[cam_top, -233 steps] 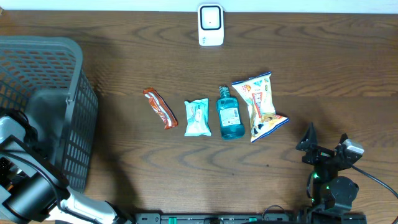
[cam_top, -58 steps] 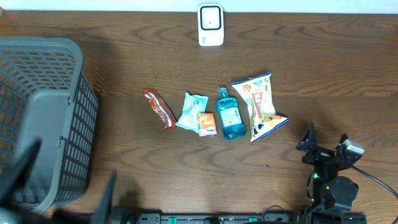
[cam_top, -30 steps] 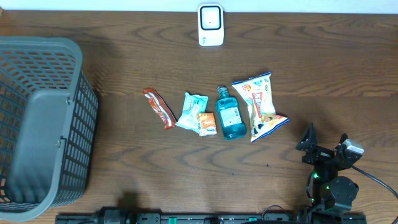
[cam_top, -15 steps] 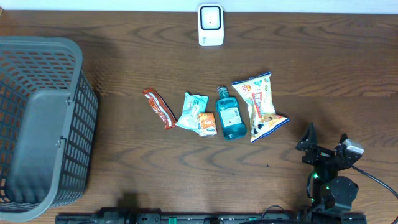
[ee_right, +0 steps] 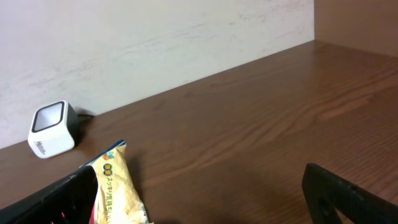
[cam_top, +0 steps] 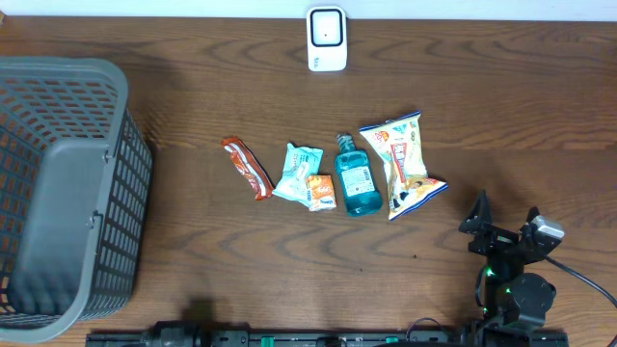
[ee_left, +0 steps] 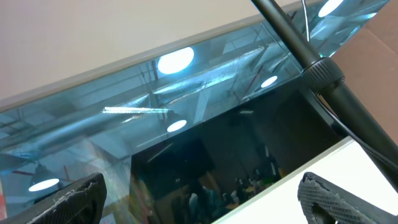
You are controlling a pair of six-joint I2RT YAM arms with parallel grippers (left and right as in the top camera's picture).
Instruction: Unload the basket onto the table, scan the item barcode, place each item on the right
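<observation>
Bottle [cam_top: 356,180] and snack bag [cam_top: 403,164] on the table [cam_top: 482,96], scanner [cam_top: 327,39] beyond.
Left gripper [ee_left: 202,205] and right gripper [cam_top: 503,220] both gape wide, each empty.

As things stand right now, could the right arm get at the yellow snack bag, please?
Probably yes. The right gripper sits close to the snack bag with its jaws open, and only bare table lies between them; nothing looks to be in the way.
</observation>
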